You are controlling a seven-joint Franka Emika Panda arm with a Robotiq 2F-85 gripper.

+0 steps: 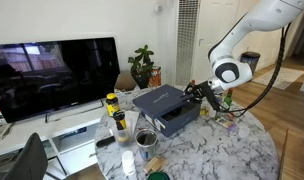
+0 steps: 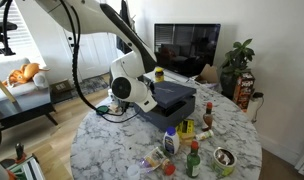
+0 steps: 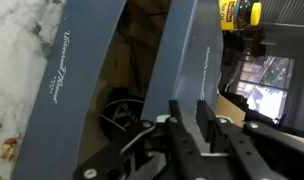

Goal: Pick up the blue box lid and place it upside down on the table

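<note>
The blue box lid (image 1: pixel 157 98) is tilted up over the deeper navy box base (image 1: pixel 180 120) on the round marble table (image 1: pixel 217 150). My gripper (image 1: pixel 199 92) is at the lid's edge. The lid (image 2: pixel 178 93), gripper (image 2: pixel 149 98) and table (image 2: pixel 117 150) show in both exterior views. In the wrist view my gripper (image 3: pixel 190 102) is part open on the lid's shallow side wall (image 3: pixel 187 50). The box base wall (image 3: pixel 72 70) lies to the left, with a dark gap and black items between them. Marble table (image 3: pixel 12 60) shows at the far left.
Yellow bottles (image 1: pixel 112 103), a tin can (image 1: pixel 145 138) and jars crowd the table beside the box. More bottles (image 2: pixel 187 135) and a small bowl (image 2: pixel 224 157) stand near the table's edge. A TV (image 1: pixel 52 70) and a plant (image 1: pixel 144 65) stand behind.
</note>
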